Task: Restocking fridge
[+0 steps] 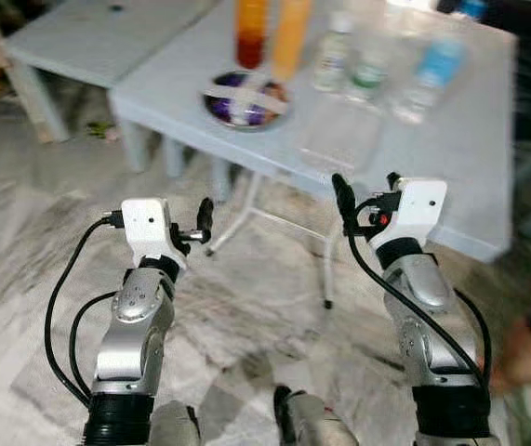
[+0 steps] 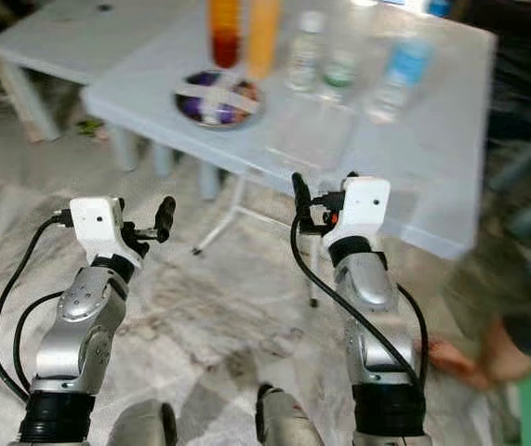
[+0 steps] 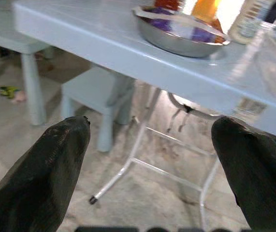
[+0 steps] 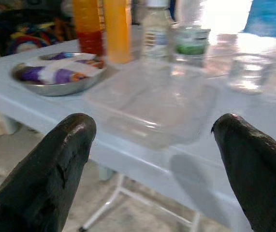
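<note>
Now both arms are raised before the table [image 1: 470, 167], so the step is the approach to the goods. The left gripper [image 3: 150, 159] and right gripper [image 4: 152, 159] have jaws wide and hold nothing. Next, I think, the right one must reach forward to the clear container [image 4: 152, 108].

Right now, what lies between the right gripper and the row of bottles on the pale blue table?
In the right wrist view, a clear plastic tray lies on the table between the open right gripper and the bottles.
</note>
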`<state>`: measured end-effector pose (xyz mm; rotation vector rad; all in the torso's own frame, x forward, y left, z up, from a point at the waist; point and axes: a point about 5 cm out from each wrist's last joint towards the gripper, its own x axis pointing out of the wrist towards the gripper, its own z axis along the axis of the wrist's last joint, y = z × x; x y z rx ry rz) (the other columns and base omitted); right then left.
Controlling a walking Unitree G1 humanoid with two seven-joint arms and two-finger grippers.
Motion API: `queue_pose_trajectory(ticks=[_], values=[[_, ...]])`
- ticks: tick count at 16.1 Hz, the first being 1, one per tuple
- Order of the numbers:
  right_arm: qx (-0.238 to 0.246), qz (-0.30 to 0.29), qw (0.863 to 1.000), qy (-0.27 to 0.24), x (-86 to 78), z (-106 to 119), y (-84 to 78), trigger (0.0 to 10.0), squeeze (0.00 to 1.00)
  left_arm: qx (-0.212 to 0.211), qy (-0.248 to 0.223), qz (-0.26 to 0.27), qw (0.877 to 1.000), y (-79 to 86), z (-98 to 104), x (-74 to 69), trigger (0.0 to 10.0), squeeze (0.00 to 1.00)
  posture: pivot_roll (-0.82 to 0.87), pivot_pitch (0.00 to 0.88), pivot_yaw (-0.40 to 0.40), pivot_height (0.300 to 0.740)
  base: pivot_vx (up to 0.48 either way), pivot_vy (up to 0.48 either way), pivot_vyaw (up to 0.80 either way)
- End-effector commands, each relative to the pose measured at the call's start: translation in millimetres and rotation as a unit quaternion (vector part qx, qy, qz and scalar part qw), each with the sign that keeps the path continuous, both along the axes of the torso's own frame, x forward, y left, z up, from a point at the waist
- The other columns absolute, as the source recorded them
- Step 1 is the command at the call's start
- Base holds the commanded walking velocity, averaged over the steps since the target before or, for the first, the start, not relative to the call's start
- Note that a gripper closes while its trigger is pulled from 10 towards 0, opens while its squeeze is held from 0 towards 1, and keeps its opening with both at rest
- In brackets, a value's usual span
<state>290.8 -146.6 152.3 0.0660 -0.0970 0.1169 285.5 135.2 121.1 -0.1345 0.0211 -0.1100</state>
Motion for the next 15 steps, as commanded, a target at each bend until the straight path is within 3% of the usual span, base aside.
queue_pose_trajectory(ticks=[1,4,7,10,13,15], values=[[-0.006,0.0,1.0,-0.011,0.1,4,0.8,10.0,0.0,-0.001,-0.007,0.0,1.0,-1.1,3,-0.1,10.0,0.0,0.03,0.136,-0.041,0.74,0.0,0.0,-0.8],[-0.009,0.0,1.0,-0.026,2.6,11,1.3,10.0,0.0,0.002,-0.018,-0.001,1.0,-0.1,10,4.5,10.0,0.0,0.03,0.15,-0.035,0.74,0.19,0.191,-0.8],[-0.029,0.013,0.999,-0.043,3.5,21,2.8,10.0,0.0,0.018,-0.051,0.009,0.998,4.1,29,5.3,10.0,0.0,0.01,0.152,-0.037,0.74,0.29,0.308,0.0],[-0.044,0.006,0.997,-0.064,-0.8,28,-6.2,10.0,0.0,0.032,-0.088,0.012,0.996,0.6,45,2.0,10.0,0.0,0.02,0.124,-0.037,0.74,0.285,0.331,0.0],[-0.044,-0.014,0.999,-0.024,-13.4,5,-15.2,10.0,0.0,0.083,-0.092,0.025,0.992,-0.4,30,-4.4,10.0,0.0,0.02,0.045,-0.024,0.74,0.096,0.232,0.0],[0.001,-0.038,0.999,-0.002,-24.7,-11,-21.4,10.0,0.0,0.096,-0.068,0.062,0.991,15.6,15,-10.8,10.0,0.0,0.02,0.006,-0.01,0.74,0.0,0.0,0.0]])
